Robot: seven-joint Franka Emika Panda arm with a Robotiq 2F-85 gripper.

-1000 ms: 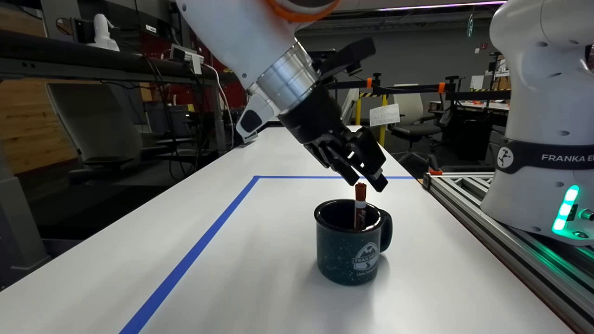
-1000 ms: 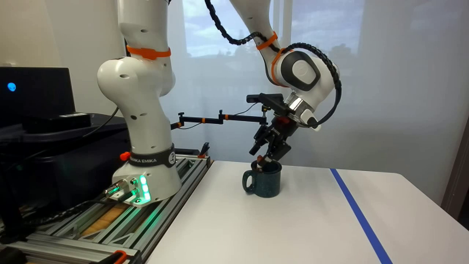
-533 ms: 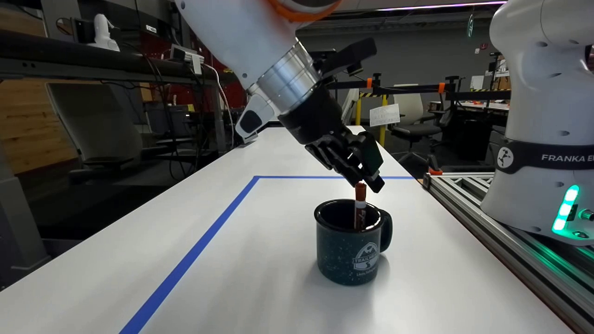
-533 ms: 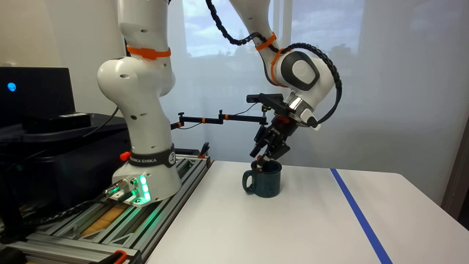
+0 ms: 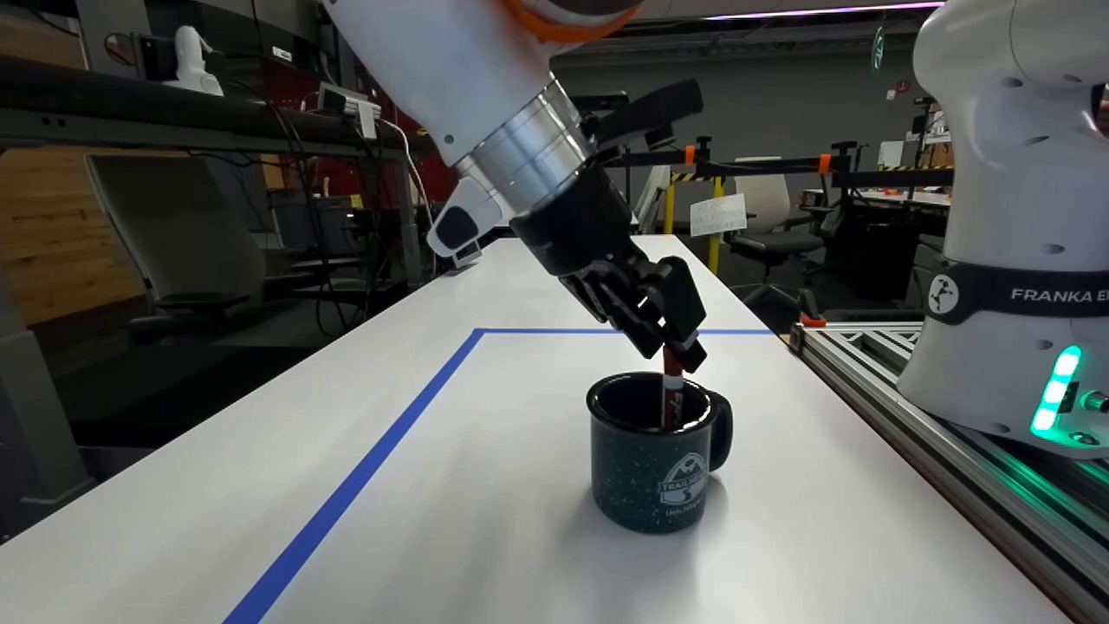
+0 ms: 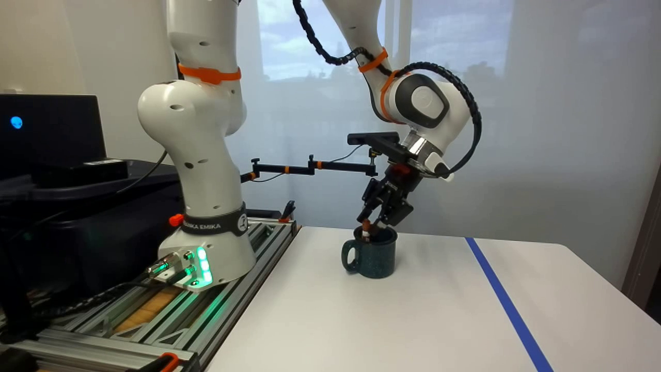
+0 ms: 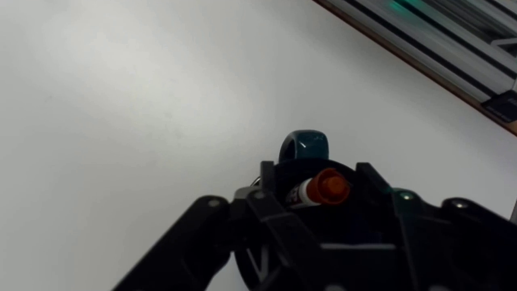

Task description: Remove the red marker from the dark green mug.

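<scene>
The dark green mug (image 5: 637, 477) stands upright on the white table, and it also shows in an exterior view (image 6: 377, 261). Its handle shows in the wrist view (image 7: 311, 144). The red marker (image 5: 672, 399) stands tilted in the mug with its red cap above the rim. It shows in an exterior view (image 6: 366, 230) and in the wrist view (image 7: 328, 188). My gripper (image 5: 670, 354) points down at a slant over the mug, its fingertips at the cap's height. In the wrist view my gripper (image 7: 316, 171) is open, with the cap between the fingers and gaps on both sides. The marker's lower end is hidden.
The white table (image 5: 416, 520) carries blue tape lines (image 5: 364, 477). The robot's base (image 6: 206, 258) and metal rail frame (image 7: 436, 44) lie along the handle side of the mug. A jointed black bar (image 6: 289, 169) stretches behind the table.
My gripper has moved slightly down, so its fingertips now flank the marker's cap. The fingers have come a little closer together. The mug and marker have not moved.
</scene>
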